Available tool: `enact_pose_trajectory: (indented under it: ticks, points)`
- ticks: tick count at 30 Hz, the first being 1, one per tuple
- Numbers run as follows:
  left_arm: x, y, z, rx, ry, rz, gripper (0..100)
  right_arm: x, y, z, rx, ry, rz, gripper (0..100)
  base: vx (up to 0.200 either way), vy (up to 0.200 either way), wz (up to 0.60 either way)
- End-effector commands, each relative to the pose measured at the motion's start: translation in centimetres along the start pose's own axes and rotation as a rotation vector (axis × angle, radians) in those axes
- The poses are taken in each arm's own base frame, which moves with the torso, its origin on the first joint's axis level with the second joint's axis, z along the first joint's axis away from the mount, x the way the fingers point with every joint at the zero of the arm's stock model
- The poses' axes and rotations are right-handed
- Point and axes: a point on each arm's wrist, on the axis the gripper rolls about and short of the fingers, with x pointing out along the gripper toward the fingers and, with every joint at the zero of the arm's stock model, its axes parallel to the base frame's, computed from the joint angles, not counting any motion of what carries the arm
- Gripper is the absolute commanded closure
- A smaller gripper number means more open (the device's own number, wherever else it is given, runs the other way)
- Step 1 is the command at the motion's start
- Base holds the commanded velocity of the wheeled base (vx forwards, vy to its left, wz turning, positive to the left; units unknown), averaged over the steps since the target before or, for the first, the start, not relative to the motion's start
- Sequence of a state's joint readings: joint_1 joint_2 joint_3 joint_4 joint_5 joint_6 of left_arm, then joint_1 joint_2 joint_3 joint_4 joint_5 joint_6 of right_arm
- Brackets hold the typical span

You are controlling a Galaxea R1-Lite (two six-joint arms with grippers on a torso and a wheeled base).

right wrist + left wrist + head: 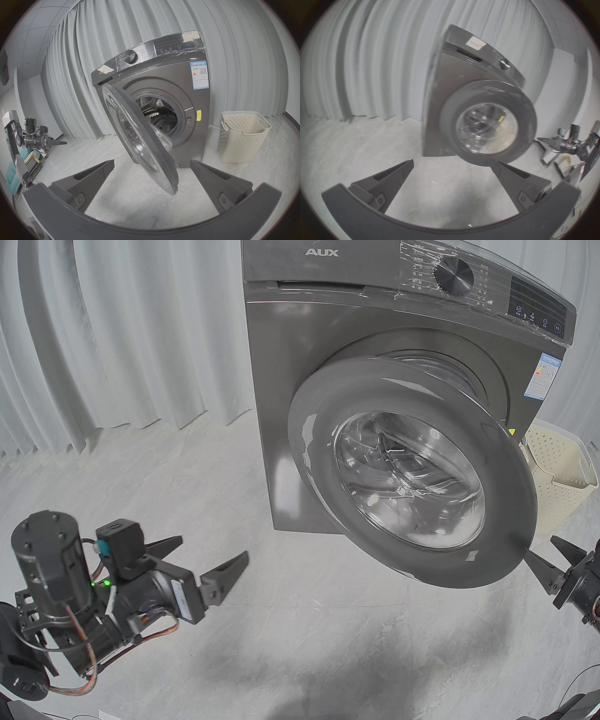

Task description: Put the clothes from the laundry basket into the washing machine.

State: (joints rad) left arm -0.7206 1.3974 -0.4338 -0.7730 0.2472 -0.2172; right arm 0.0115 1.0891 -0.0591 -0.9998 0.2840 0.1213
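Much bare floor (300, 640) separates the left end effector (214, 547) from door (325, 427).

Glossy metal washing machine (294, 365); matt perforated plastic laundry basket (242, 142)

**Open door screens the drum mouth**

The round grey glass-windowed door (412, 471) of the grey metal front-loading washing machine (287, 365) stands swung wide. From the front it covers the drum opening (156, 112). Entry lies past its free rim, on the right. There the cream perforated plastic laundry basket (559, 471) stands just beside the machine, and the right gripper (539, 544), fingers apart, is near the rim. Pale stone-look floor (187, 477) gives room on the left.
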Motion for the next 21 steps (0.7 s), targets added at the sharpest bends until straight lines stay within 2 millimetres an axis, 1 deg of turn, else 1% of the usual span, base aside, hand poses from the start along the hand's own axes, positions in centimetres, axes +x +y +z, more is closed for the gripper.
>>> enact_pose_trajectory:
  ticks: [1, 4, 5, 9, 13, 15, 18, 21]
  points:
    - [-4.8, 1.9, -1.1, -0.029, -0.066, 0.098, 0, -0.4, 0.6, 1.3, -0.023, -0.054, 0.05, 0, -0.2, 0.0, 0.0]
    - [-6.2, 2.3, -1.7, -0.024, -0.076, 0.092, 0, -0.9, 1.1, 1.3, -0.034, -0.065, 0.095, 0, -0.2, 0.0, 0.0]
    - [-7.0, 2.4, -1.8, -0.027, -0.093, 0.082, 0, -0.9, 1.3, 1.1, -0.03, -0.052, 0.112, 0, -0.2, 0.0, 0.0]
    - [-7.6, 2.5, -1.7, -0.038, -0.113, 0.073, 0, -0.9, 1.4, 0.9, -0.04, -0.015, 0.115, 0, -0.2, 0.0, 0.0]
    - [-7.7, 2.6, -1.9, -0.039, -0.105, 0.078, 0, -1.0, 1.8, 0.5, -0.062, 0.013, 0.152, 0, -0.2, 0.0, 0.0]
    - [-7.6, 2.6, -2.0, -0.039, -0.102, 0.08, 0, -0.9, 2.0, 0.4, -0.07, 0.024, 0.166, 0, -0.2, -0.2, 0.0]
    - [-7.5, 2.5, -2.1, -0.04, -0.095, 0.077, 0, -0.8, 2.3, 0.5, -0.074, 0.027, 0.198, 0, 0.0, -0.2, 0.0]
    - [-7.5, 2.5, -2.0, -0.039, -0.098, 0.076, 0, -0.8, 2.6, 0.5, -0.073, 0.03, 0.229, 0, 0.0, 0.0, 0.0]
